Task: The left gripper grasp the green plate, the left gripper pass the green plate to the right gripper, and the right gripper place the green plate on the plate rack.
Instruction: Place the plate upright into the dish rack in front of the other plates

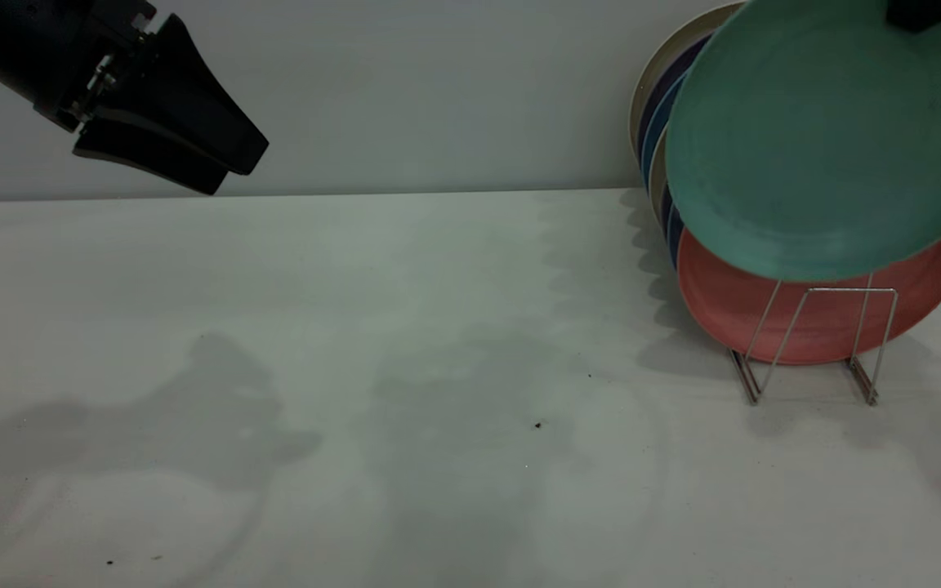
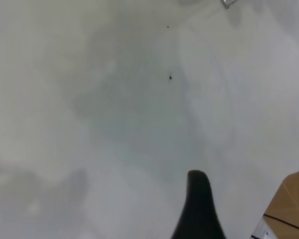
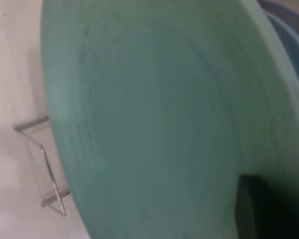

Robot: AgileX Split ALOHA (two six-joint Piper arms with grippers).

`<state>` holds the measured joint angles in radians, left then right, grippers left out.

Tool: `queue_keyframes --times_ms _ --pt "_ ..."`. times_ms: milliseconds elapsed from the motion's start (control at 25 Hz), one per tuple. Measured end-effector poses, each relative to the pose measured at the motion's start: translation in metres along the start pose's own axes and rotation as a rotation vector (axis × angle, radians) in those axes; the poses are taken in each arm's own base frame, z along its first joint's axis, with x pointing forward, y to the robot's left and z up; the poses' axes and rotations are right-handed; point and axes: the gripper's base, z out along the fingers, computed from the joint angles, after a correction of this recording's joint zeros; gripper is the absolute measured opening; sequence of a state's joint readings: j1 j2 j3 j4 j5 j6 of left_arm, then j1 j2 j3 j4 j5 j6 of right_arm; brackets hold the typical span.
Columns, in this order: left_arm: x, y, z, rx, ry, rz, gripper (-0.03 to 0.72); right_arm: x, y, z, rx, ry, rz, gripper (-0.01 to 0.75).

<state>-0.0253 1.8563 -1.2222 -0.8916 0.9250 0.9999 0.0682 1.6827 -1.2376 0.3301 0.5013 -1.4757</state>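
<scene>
The green plate [image 1: 822, 139] hangs tilted at the upper right, over the salmon-pink plate [image 1: 732, 314] that stands in the plate rack [image 1: 813, 327]. My right gripper [image 1: 928, 12] is shut on the green plate's upper rim and is mostly out of frame. In the right wrist view the green plate [image 3: 159, 119] fills the picture, with one dark finger [image 3: 254, 209] on its face and rack wire [image 3: 45, 164] beside it. My left gripper [image 1: 240, 167] is open and empty, high at the far left. One finger [image 2: 199, 204] shows in the left wrist view.
Blue plates [image 1: 658, 131] and cream ones stand in the rack behind the pink plate. The white table [image 1: 405, 367] has a few dark specks. The left wrist view shows the table's edge with wooden floor [image 2: 291, 204] beyond it.
</scene>
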Motion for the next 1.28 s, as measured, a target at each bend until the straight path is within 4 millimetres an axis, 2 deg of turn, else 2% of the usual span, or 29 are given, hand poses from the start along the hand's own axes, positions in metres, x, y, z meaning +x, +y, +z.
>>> queue_keyframes --times_ms 400,680,800,1040,1160,1280 --pt "0.000 0.000 0.000 0.000 0.000 0.000 0.593 0.007 0.007 0.022 -0.056 0.022 0.014 0.061" --pt "0.000 0.000 0.000 0.000 0.000 0.000 0.593 0.008 0.010 0.025 -0.078 0.026 0.048 0.082" --pt "0.000 0.000 0.000 0.001 0.000 0.000 0.592 0.008 0.011 0.025 -0.095 0.022 0.067 0.139" --pt "0.001 -0.002 0.000 0.020 0.013 0.001 0.592 0.007 0.015 0.023 -0.134 0.024 0.116 0.354" --pt "0.000 -0.007 -0.006 0.019 0.008 0.016 0.592 0.003 0.019 0.006 -0.201 0.022 0.146 0.412" --pt "-0.003 -0.019 -0.019 0.005 -0.021 0.043 0.592 -0.005 0.023 -0.024 -0.273 0.012 0.216 0.426"
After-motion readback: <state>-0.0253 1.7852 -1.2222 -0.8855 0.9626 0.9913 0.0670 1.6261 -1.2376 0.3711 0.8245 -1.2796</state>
